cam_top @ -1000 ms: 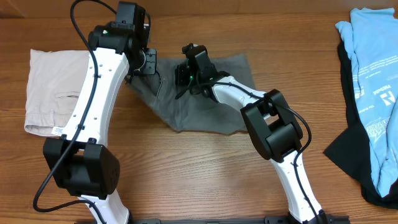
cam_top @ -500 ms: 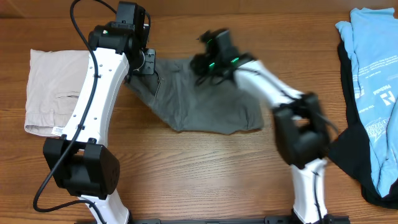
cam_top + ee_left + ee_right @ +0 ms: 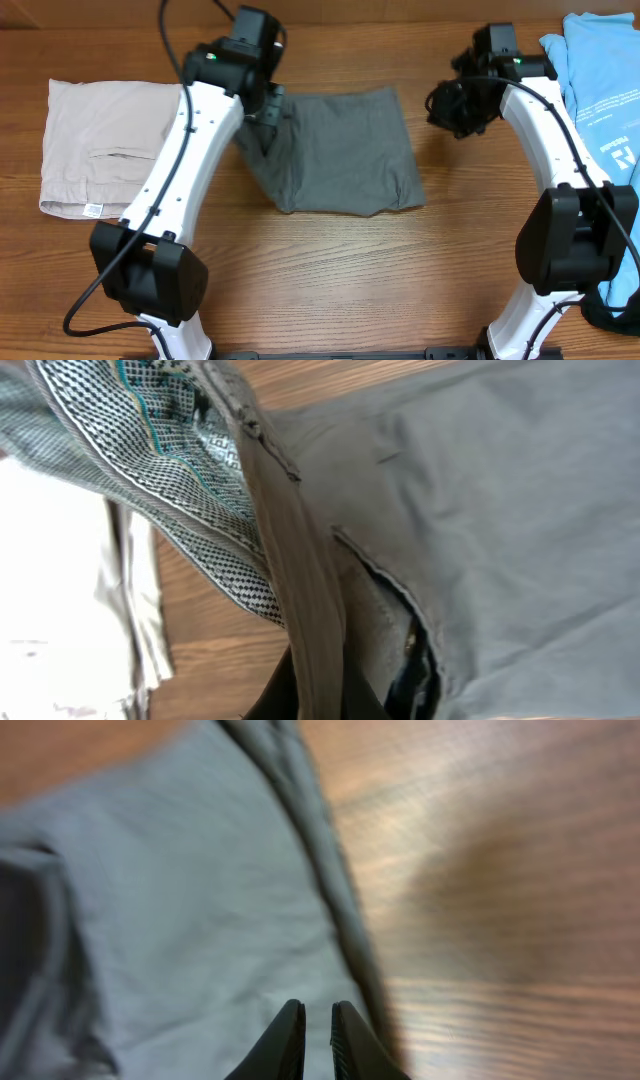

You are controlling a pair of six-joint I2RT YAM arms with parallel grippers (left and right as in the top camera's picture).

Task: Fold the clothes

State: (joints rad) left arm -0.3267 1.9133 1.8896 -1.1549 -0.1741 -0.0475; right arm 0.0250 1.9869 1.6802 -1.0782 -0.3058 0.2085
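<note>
The dark grey shorts (image 3: 340, 150) lie spread flat on the middle of the table. My left gripper (image 3: 268, 108) is at their upper left corner. In the left wrist view it (image 3: 318, 695) is shut on the waistband (image 3: 290, 540), which is lifted so that the patterned lining (image 3: 150, 450) shows beside the slit pocket (image 3: 385, 575). My right gripper (image 3: 445, 105) hangs just off the shorts' right edge, clear of the cloth. In the right wrist view its tips (image 3: 317, 1020) stand a narrow gap apart with nothing between them, above the shorts' edge (image 3: 180, 920).
Pale beige shorts (image 3: 95, 145) lie folded at the left, also seen beside the left gripper (image 3: 60, 580). A light-blue shirt (image 3: 600, 110) lies over a black garment (image 3: 560, 245) at the right edge. Bare wood runs along the front.
My right gripper has let go of the shorts and swung right, off the cloth. The shorts now lie spread wider. My left gripper has shifted slightly right with the waistband.
</note>
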